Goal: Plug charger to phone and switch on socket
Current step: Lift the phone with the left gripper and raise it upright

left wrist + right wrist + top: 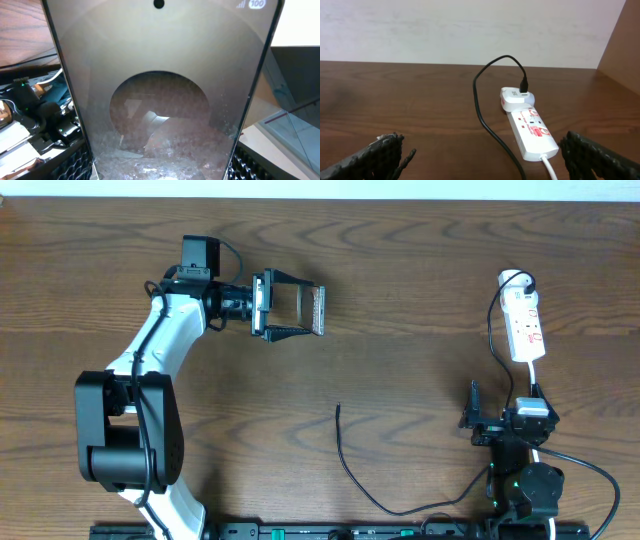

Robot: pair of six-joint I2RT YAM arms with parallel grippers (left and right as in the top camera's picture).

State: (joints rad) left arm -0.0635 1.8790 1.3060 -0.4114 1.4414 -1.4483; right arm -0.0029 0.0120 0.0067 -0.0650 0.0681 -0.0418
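Glass fills the left wrist view: the phone (160,100) shows a dull grey-brown screen with a darker brownish oval low in the middle, a round camera dot at the top edge and a small "100" in the upper corner. From overhead it is seen edge-on, lifted off the wood and pinched between the two fingers of the left hand (312,309) in the upper left part of the scene.

The charger (345,455) lies as a thin black line, its tip loose on the bare wood near the middle and well apart from the phone. The socket (532,132) is white with red marks and sits at the far right, with a white plug in its far end.

The right hand (476,418) is near the socket, its fingers spread wide with nothing between them.

The tabletop (400,240) is dark brown wood with a strong grain. A pale, plain wall (470,30) rises behind it.
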